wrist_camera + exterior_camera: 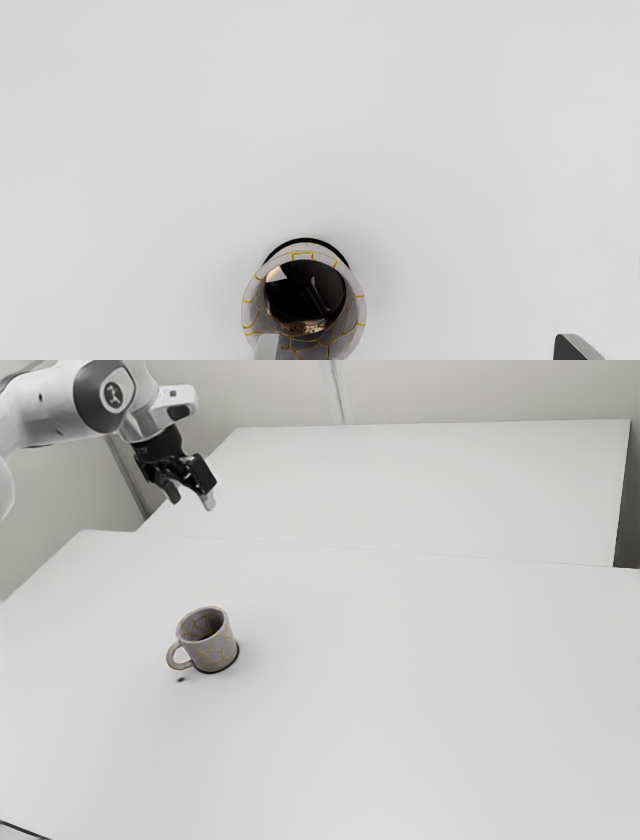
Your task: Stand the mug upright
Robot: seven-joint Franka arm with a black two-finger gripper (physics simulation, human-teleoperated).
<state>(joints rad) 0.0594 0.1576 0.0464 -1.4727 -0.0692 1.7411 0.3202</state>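
Observation:
In the exterior view the black gripper (190, 498) hangs high over the far left part of the table, well above the mug and apart from it. The grey mug with yellow crackle lines (213, 652) rests on its dark-rimmed base, opening upward, its handle toward the exterior view's left. The wrist view shows the mug (356, 300) from above, dark and glossy inside. Fingertips of the gripper (415, 347) stand wide apart there, one overlapping the mug's rim in the picture, the other off to the side. Nothing is held. The handle is hidden in the wrist view.
The white table (420, 690) stretches around the mug. Behind it lies another white surface (430, 490), with pale walls beyond. A small dark spot (181, 680) shows on the table below the mug's handle.

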